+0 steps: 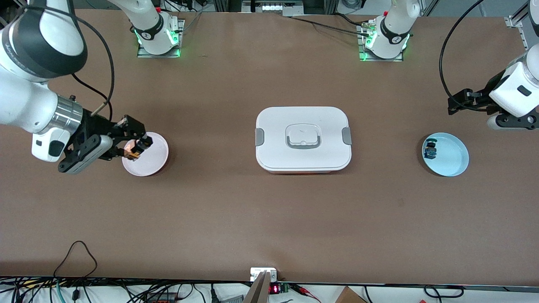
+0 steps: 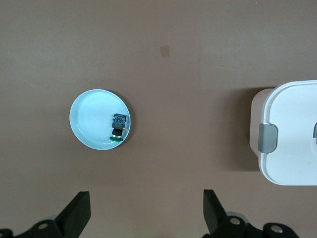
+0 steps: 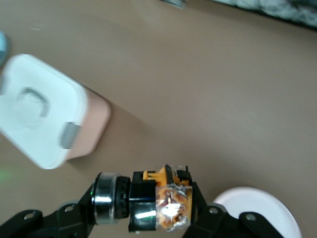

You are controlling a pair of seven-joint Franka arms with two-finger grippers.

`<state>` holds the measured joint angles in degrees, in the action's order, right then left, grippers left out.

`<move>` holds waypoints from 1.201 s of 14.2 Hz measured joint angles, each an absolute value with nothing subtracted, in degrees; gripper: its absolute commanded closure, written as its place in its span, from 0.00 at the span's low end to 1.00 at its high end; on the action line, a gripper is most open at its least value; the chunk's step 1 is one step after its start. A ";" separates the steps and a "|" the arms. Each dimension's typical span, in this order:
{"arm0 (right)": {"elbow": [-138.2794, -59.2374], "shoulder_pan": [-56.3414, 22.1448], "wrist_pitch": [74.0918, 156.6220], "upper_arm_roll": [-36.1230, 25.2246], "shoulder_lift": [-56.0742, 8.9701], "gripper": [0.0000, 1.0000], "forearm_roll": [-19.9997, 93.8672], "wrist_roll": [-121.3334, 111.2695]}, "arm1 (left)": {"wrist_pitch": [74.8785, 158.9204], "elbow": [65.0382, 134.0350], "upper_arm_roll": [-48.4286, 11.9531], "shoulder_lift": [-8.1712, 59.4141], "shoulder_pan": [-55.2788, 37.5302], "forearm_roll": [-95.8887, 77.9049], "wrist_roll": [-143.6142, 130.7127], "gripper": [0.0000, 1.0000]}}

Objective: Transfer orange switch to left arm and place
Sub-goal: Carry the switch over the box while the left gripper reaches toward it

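Note:
My right gripper (image 1: pixel 137 148) is shut on the orange switch (image 1: pixel 134 150), held in the air over the pink plate (image 1: pixel 153 162). In the right wrist view the switch (image 3: pixel 158 203) lies crosswise between the fingers, black body with orange end and a silver ring. The white box (image 1: pixel 303 139) with grey clips sits at the table's middle; it also shows in the right wrist view (image 3: pixel 42 116) and the left wrist view (image 2: pixel 292 134). My left gripper (image 2: pixel 146 213) is open and empty, up in the air by the left arm's end of the table.
A light-blue plate (image 1: pixel 452 158) toward the left arm's end holds a small blue-and-green switch (image 1: pixel 430 150), also in the left wrist view (image 2: pixel 119 127). Cables and equipment line the table edge nearest the front camera.

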<state>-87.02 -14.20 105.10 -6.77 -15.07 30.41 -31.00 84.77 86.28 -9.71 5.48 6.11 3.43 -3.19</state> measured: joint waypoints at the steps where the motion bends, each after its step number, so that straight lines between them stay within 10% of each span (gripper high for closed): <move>1: -87.00 -14.50 105.10 -6.76 -15.01 1.00 33.81 -34.32 | 84.27 86.28 -9.66 5.49 6.12 3.29 -3.19 0.00; 17: -88.14 -24.90 105.08 -6.52 -21.81 1.00 85.75 -89.25 | 79.19 92.20 -9.67 9.56 10.74 -48.94 -3.15 0.00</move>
